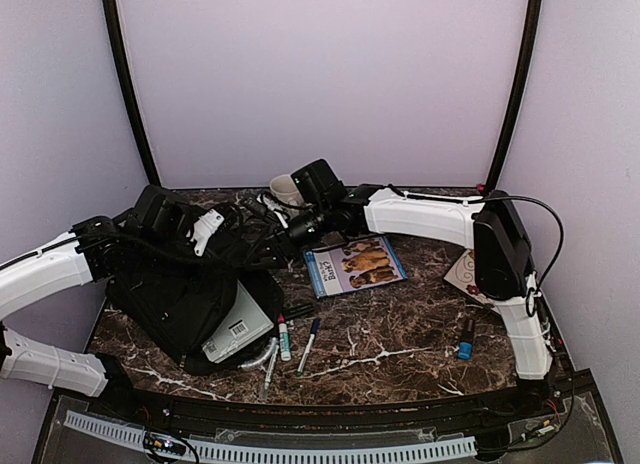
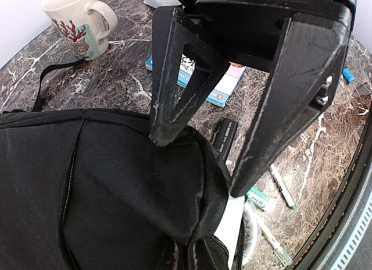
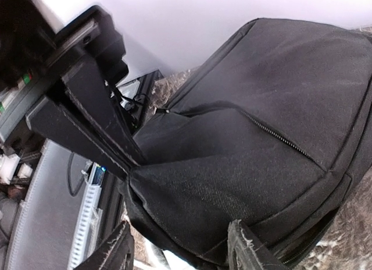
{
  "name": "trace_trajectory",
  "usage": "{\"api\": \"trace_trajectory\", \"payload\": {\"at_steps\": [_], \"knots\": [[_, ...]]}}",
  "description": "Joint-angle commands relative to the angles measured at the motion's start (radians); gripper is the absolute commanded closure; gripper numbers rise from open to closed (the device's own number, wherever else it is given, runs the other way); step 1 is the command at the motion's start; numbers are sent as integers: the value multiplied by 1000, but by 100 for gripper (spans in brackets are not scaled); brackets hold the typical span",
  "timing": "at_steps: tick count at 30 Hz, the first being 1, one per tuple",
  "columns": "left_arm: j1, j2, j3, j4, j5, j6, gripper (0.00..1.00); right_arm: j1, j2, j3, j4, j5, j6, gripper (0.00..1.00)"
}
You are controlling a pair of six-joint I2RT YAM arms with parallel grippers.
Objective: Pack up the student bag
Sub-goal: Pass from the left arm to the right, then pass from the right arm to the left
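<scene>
The black student bag (image 1: 175,299) lies on the left of the marble table with its mouth toward the front right. A flat white-grey item (image 1: 238,329) sticks out of the mouth. My left gripper (image 2: 199,164) is closed on the bag (image 2: 87,194). Its two fingertips pinch the flap's edge. My right gripper (image 3: 180,249) is open, its two fingers either side of a bulge of the bag (image 3: 279,107). In the top view it (image 1: 285,232) reaches in from the right.
A blue dog book (image 1: 355,264) lies mid-table, a mug (image 1: 287,189) behind it. Markers (image 1: 283,339) and a pen (image 1: 308,344) lie beside the bag's mouth. A blue item (image 1: 465,344) and a card (image 1: 465,274) lie by the right arm.
</scene>
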Motion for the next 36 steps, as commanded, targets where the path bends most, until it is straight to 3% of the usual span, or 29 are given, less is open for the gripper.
{"api": "trace_trajectory", "payload": {"at_steps": [1,4,8,12,13,15,17,21,28,33,36], "knots": [[-4,-35,17,108,57,-15,100,45,-6,-21,-24,77,-119,46],[-4,-28,19,108,59,-19,100,56,-14,-23,-22,143,-154,53],[-5,-31,26,102,41,-16,100,56,-13,-10,7,215,-121,82],[-4,-54,33,79,5,-1,100,55,-1,22,17,220,-93,98],[-4,-64,32,72,-11,2,91,55,1,31,20,224,-83,100],[-3,-79,32,44,-28,-2,54,54,7,51,17,230,-66,100],[-4,-70,40,-14,-36,-28,38,52,7,65,15,232,-48,100],[-4,-36,40,-158,-10,-110,34,49,-3,82,10,243,-24,100],[-29,-32,62,-236,-64,-165,32,42,-1,102,10,242,17,100],[-29,16,93,-332,-92,-197,36,41,-4,105,12,238,27,100],[-30,51,104,-357,-141,-202,46,39,-10,102,12,238,29,100]]}}
